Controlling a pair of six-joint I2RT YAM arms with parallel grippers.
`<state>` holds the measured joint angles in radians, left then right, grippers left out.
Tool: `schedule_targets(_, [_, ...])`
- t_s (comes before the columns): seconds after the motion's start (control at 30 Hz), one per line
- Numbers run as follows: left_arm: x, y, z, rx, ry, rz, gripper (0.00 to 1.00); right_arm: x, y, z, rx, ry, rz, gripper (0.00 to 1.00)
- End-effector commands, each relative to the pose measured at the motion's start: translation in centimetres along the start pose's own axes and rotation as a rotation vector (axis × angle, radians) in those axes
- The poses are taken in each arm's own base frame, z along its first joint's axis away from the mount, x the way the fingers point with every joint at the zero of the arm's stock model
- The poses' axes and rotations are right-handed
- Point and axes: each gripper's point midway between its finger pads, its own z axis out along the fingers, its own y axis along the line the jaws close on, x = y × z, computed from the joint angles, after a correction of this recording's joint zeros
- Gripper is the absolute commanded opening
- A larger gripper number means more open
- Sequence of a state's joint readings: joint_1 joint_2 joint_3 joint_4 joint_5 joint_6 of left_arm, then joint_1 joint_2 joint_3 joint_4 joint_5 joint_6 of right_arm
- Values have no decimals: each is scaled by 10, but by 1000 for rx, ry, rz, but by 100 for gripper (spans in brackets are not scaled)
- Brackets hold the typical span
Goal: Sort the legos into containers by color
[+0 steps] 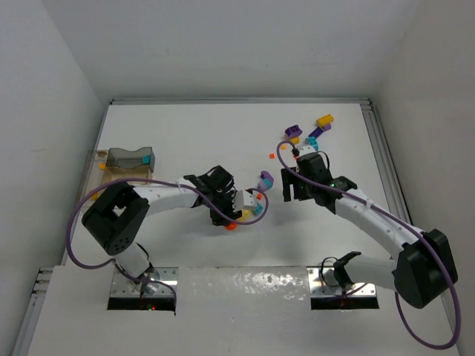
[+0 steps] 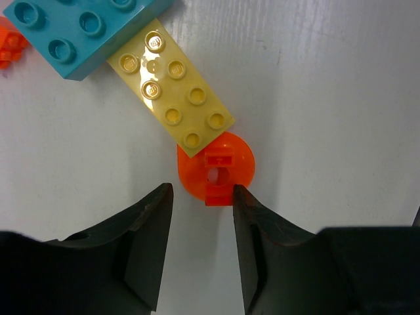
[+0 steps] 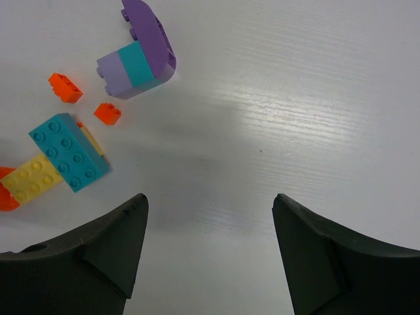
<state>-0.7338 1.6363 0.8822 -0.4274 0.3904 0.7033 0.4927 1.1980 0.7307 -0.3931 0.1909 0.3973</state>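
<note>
White tabletop [image 1: 185,133] fills the overhead view, and both arms reach toward its middle. The left arm [image 1: 159,194] bends in from the lower left. Its shoulder covers the near corner of the container [image 1: 130,157] at the table's left edge. That smoky tray is too small to read compartment by compartment, though a teal bit shows at its right end. The right arm [image 1: 371,215] comes in from the lower right.

In its own wrist view the left gripper [image 2: 202,193] is closing, jaws still apart. An orange round piece [image 2: 216,167] lies at the tips, its lower edge just between them. The right-hand fingertip looks to touch it; the other stands clear. A yellow plate [image 2: 174,92] overlaps the top of that piece and runs under a teal brick [image 2: 85,33], which the frame's top edge cuts off.

The right gripper [image 3: 210,203] is spread wide over bare table. At the upper left of its view lies a purple curved piece [image 3: 154,39] joined to teal and lilac blocks, with two small orange bricks [image 3: 65,87] just below it.

Loose legos [image 1: 324,120] cluster at the overhead view's upper right, too small to count
</note>
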Motion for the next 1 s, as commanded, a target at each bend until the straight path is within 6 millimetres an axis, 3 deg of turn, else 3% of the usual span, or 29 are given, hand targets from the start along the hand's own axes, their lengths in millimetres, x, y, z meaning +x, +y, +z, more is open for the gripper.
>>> schedule_targets(0.0, [-17, 6, -3, -35, -52, 13, 39, -10, 1, -4, -2, -48, 21, 75])
schedule_targets(0.37, [5, -7, -3, 4, 8, 43, 1, -13, -1, -4, 10, -61, 11, 75])
schedule_targets(0.53, [7, 2, -15, -38, 26, -5, 0, -17, -2, -6, 12, -69, 9, 75])
schedule_targets(0.63, [9, 30, -39, -100, -13, -106, 0, -20, -1, -6, 8, -74, 5, 75])
schedule_targets(0.73, [18, 70, -74, -206, -37, -240, 0, -25, 2, -7, -2, -87, 5, 75])
schedule_targets(0.77, [14, 80, -85, -244, -57, -273, 0, -26, 3, -7, -6, -86, 2, 75])
schedule_targets(0.9, [23, 106, -123, -375, -106, -397, 0, -39, 11, -6, -40, -107, 0, 75])
schedule_targets(0.97, [20, 137, -157, -497, -166, -407, 0, -49, 16, -6, -56, -122, -1, 74])
